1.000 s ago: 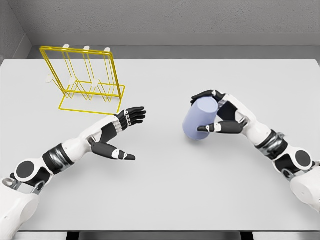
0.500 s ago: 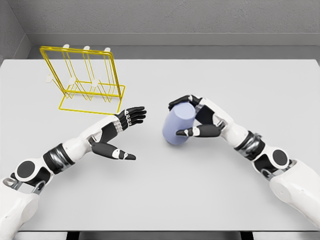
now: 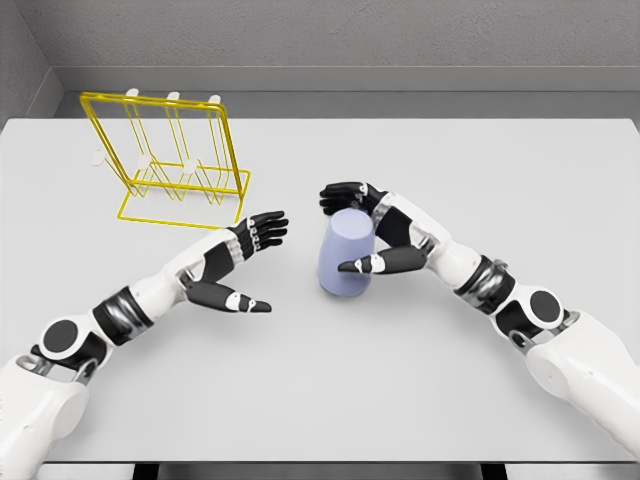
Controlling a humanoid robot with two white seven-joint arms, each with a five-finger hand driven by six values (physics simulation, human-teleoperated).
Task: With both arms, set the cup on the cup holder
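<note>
- Cup holder first, at the far left: the yellow wire cup holder (image 3: 170, 160) stands on the grey table (image 3: 330, 390), a rectangular wire base with an upright frame and white-tipped pegs, well beyond and to the left of the left hand's fingertips.
- The left hand (image 3: 235, 260) reaches in from the lower left on a white arm, palm turned toward the middle of the table; its black fingers (image 3: 268, 226) are spread and loosely extended, the thumb (image 3: 240, 301) sticking out nearer the camera, and they hold nothing.
- A gap of bare table lies between those fingertips and the cup, which sits just to their right without touching them.
- The pale lavender, smooth-sided cup (image 3: 344, 253) stands tilted slightly on the table near its centre, narrower closed end up, wider end down.
- The right hand (image 3: 378, 232) comes in from the lower right and is open around the cup: its fingers (image 3: 342, 192) stretch out beyond the far side, while the thumb (image 3: 375, 264) lies across the near side, so the cup is not firmly pinched between them.
</note>
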